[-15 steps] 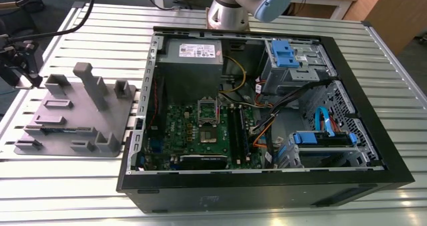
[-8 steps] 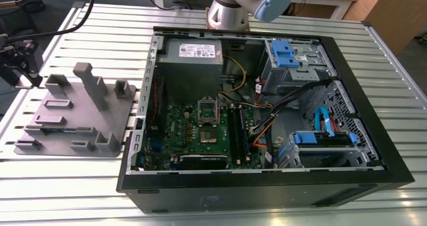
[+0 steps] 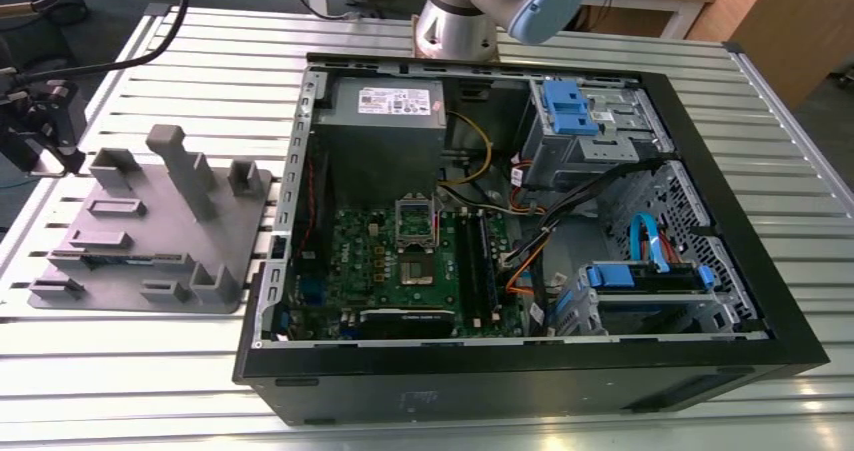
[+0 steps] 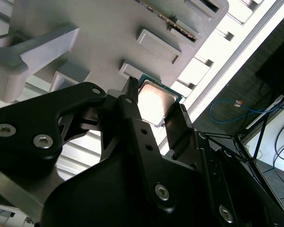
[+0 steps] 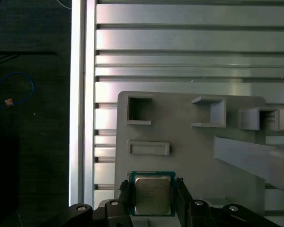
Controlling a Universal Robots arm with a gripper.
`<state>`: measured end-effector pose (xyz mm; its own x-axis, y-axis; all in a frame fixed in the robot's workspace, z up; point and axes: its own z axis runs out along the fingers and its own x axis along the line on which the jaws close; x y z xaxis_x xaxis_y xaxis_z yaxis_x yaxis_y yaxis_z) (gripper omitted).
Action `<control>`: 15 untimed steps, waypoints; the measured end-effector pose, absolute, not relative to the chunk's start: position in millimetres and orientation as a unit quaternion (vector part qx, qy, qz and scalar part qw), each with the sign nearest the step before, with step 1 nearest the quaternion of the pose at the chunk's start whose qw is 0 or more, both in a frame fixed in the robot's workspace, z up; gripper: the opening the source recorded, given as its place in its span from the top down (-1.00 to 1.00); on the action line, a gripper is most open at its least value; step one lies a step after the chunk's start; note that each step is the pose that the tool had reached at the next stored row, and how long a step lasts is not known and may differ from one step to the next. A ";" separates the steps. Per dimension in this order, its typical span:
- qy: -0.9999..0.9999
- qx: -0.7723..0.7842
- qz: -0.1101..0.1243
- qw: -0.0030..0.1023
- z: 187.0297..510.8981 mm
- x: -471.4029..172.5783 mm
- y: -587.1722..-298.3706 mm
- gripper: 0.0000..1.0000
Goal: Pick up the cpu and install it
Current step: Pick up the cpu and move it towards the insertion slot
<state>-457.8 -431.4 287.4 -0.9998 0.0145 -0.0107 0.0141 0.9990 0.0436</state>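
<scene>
Gripper (image 5: 153,196) fingers look pinched on the cpu (image 5: 153,193), one on each opposite edge, which keeps the silvery top flat and its underside untouched. It hangs over a corner of the grey tray (image 5: 194,156), whose pockets and posts park spare parts. Beyond lie the slatted table (image 5: 180,38) and, well apart, the open case (image 3: 787,341) with its green motherboard (image 3: 400,271).
</scene>
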 end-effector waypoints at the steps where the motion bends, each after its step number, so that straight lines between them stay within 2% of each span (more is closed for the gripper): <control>1: 1.000 0.007 0.022 0.006 287.4 -457.8 -431.4 0.06; 15: 1.000 0.007 0.022 0.006 315.3 -457.4 -431.4 0.06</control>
